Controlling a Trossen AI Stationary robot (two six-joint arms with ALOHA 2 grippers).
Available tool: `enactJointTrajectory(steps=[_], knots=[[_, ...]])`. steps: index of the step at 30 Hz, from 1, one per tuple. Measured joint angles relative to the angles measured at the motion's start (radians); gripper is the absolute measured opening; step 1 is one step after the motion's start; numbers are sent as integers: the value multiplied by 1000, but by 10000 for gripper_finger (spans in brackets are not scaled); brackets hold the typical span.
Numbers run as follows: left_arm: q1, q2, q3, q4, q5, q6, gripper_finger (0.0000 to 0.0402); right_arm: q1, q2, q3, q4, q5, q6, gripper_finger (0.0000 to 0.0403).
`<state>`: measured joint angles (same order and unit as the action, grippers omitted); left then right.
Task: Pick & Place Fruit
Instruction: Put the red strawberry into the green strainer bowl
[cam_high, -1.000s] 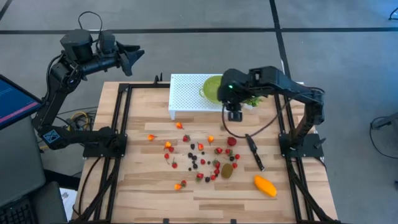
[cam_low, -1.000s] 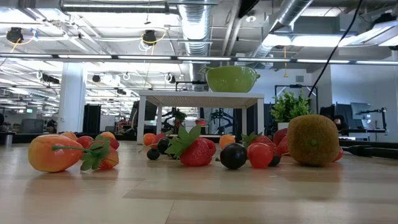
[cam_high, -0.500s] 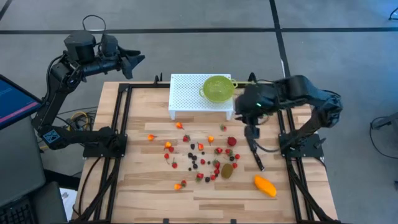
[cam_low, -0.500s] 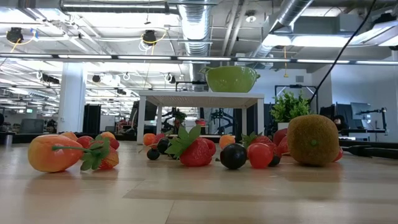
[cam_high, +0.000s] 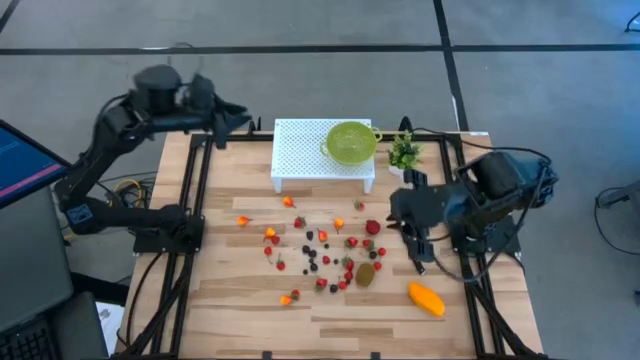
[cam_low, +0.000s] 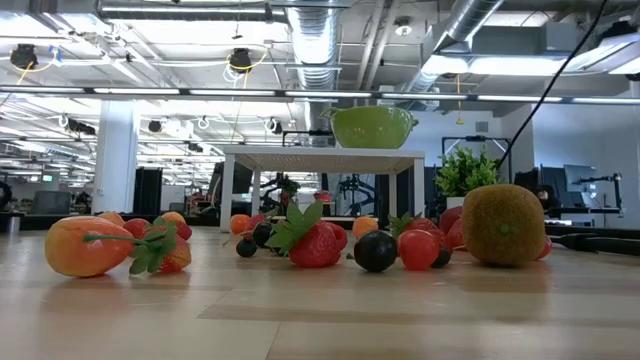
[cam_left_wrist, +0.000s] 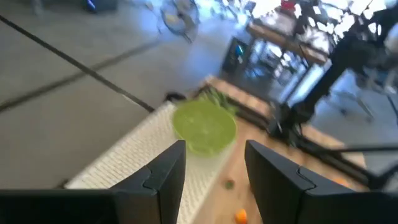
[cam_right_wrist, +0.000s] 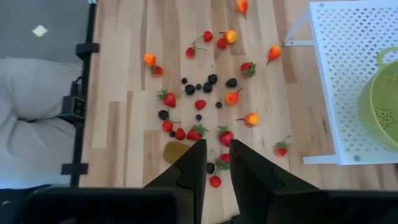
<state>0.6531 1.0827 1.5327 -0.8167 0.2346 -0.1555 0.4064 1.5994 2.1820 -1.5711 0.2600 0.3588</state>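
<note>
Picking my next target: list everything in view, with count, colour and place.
berries: many, red, orange and dark, scattered mid-table
kiwi: one, brown, near edge of the scatter
mango: one, orange-yellow, near right corner
knife: one, black, right of berries
rack: one, white, far side
colander: one, green, on rack
plant: one, green, right of rack
left gripper: open, above far-left edge
right gripper: narrow gap, above knife

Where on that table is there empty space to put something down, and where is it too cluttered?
The bare wood left of the scattered fruit, toward the left arm's base, is free, and so is the front strip before the mango. The white rack is bare left of the green colander. The middle is crowded: berries, the kiwi and the black knife beside them, with the right gripper above.
</note>
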Motion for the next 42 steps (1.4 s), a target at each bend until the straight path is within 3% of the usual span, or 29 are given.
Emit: enactJointTrajectory(steps=[7,17,27,30,35,42], knots=[[-133,0,-209,170,-1,-10,159,97,42,1,-1,50,51,63],[-288,-1,-462,430,0,-91,159,129,96,-25,8,111,53,63],[-380,-1,-624,672,-1,-118,159,69,46,-398,54,189,51,63],[-382,-1,-640,710,-1,-118,159,29,40,-501,183,156,-42,63],[-382,-1,-666,741,-2,-115,159,-47,13,-626,407,-4,-201,63],[-377,-1,-704,760,-2,-113,159,-165,-65,-819,532,-184,-303,63]])
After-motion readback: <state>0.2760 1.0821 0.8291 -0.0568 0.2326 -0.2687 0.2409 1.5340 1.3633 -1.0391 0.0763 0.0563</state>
